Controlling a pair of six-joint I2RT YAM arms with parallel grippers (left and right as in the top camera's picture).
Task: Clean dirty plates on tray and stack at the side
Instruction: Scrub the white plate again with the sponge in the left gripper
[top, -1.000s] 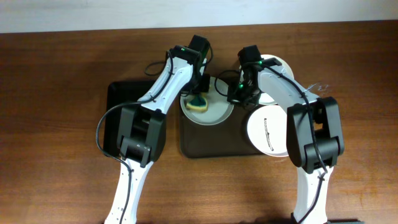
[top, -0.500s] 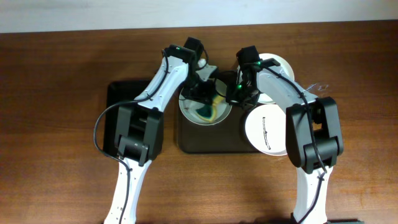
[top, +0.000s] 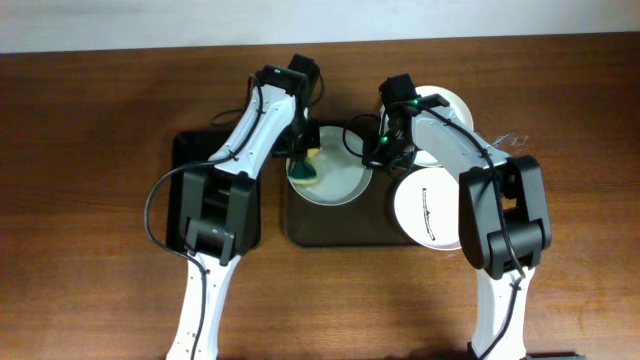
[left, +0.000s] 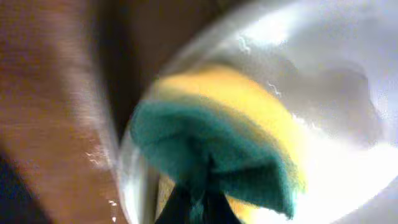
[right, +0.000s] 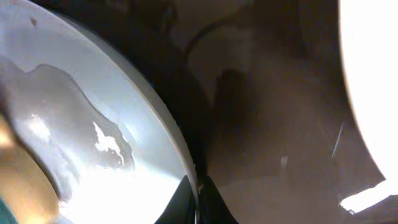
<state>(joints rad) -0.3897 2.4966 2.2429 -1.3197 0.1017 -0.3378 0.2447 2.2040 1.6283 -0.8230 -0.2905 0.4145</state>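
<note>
Overhead, both arms meet over the dark brown tray (top: 340, 235), which lies on the wooden table (top: 100, 100). The left gripper (top: 303, 152) is clamped on a yellow-and-green sponge (top: 305, 171) and holds it against the left part of a white plate (top: 342, 182) on the tray's left half.

The left wrist view shows this close up. The sponge (left: 230, 130) is pinched in the left gripper (left: 198, 202), green side nearest the fingers, and it rests on the wet, shiny plate (left: 336, 81) by its rim.

The right gripper (top: 373, 152) is closed tight on the same plate's right edge. In the right wrist view the right gripper (right: 196, 200) has its jaws meeting on the rim of the plate (right: 93, 106), with the tray (right: 261, 124) dark beside it.

A second plate (top: 430, 215), marked with a thin black line, sits at the tray's right end (I cannot tell whether it overhangs the rim). A third plate (top: 449, 102) lies beyond it, partly under the right arm. A smaller black tray (top: 185, 150) sits to the left.
</note>
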